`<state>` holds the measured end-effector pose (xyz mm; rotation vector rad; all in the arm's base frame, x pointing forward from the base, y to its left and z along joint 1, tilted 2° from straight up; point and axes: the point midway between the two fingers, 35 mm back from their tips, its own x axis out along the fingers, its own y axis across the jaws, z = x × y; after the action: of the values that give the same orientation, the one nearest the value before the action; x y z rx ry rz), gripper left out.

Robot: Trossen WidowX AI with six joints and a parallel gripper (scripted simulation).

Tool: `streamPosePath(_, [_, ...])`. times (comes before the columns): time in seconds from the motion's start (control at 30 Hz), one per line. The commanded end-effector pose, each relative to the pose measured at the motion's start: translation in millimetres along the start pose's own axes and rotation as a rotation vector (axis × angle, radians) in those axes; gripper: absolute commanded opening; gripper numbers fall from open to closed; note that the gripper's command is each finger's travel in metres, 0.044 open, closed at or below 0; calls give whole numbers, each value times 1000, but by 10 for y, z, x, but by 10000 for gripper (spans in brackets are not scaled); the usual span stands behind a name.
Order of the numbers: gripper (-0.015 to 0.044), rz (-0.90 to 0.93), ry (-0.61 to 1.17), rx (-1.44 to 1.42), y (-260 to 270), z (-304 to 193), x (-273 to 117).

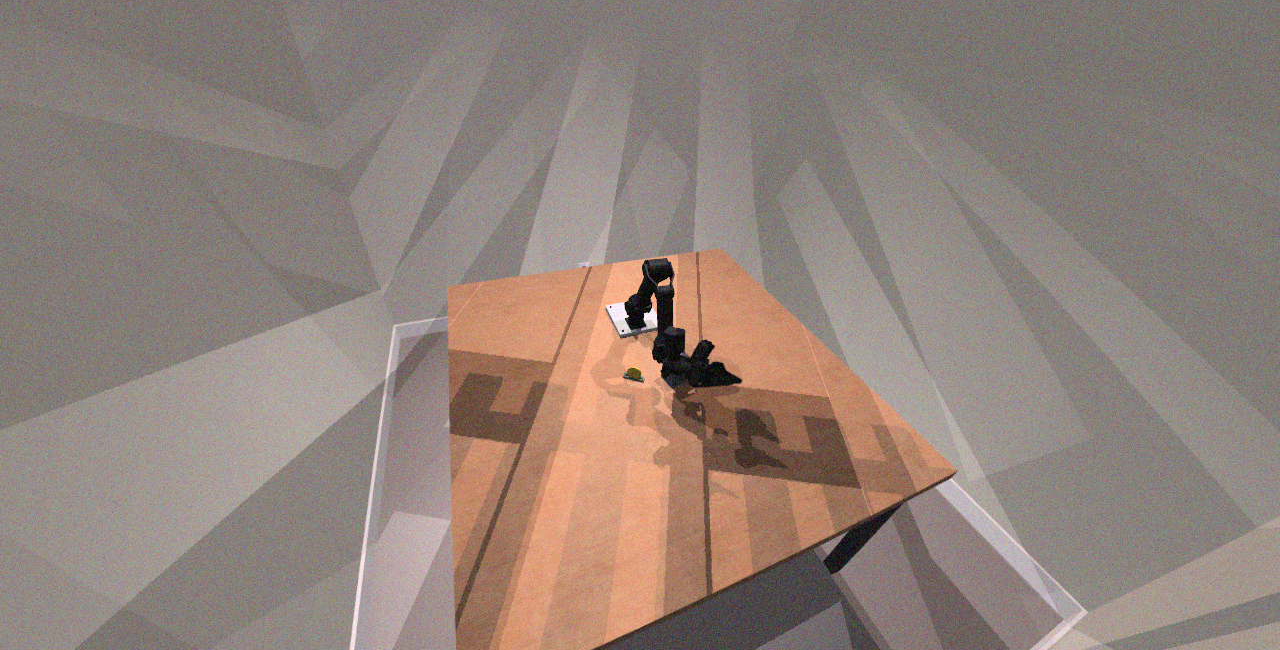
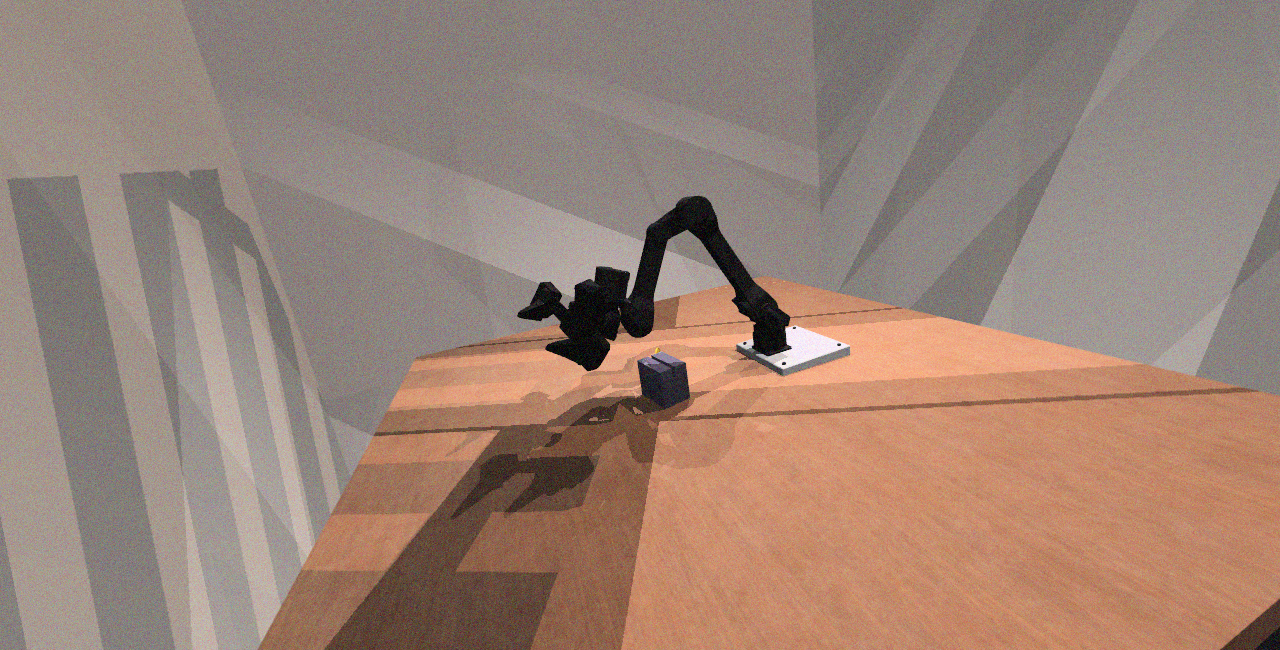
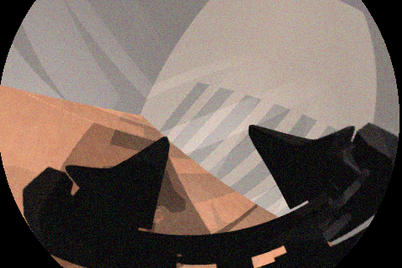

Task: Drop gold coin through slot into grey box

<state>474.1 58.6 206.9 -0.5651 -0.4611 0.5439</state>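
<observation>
Wooden table (image 2: 895, 485) before you: one box (image 2: 663, 379), lid shut, contents unseen; one coin (image 1: 632, 372) upright in one holder (image 1: 633, 376), well apart. One gripper (image 3: 207, 151) hovers, jaws spread, nothing between.

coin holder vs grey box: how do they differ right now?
The dark-green holder is small and low; the grey box is a taller cube.

The holder carries the gold coin, standing up out of it; the box is closed, with a slot in its lid.

Both rest on the table, untouched; the gripper is open and empty.
</observation>
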Motion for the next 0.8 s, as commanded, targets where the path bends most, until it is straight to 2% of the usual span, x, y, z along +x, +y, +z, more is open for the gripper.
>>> streamPosePath(0.0, [374, -1, 8, 1, -10, -13, 0])
streamPosePath(0.27, [164, -14, 397, 32, -329, -554, -170])
streamPosePath(0.53, [161, 85, 832, 61, -418, -897, -755])
streamPosePath(0.67, [161, 185, 1040, 79, -368, -902, -1171])
streamPosePath(0.77, [161, 238, 1124, 89, -330, -861, -1369])
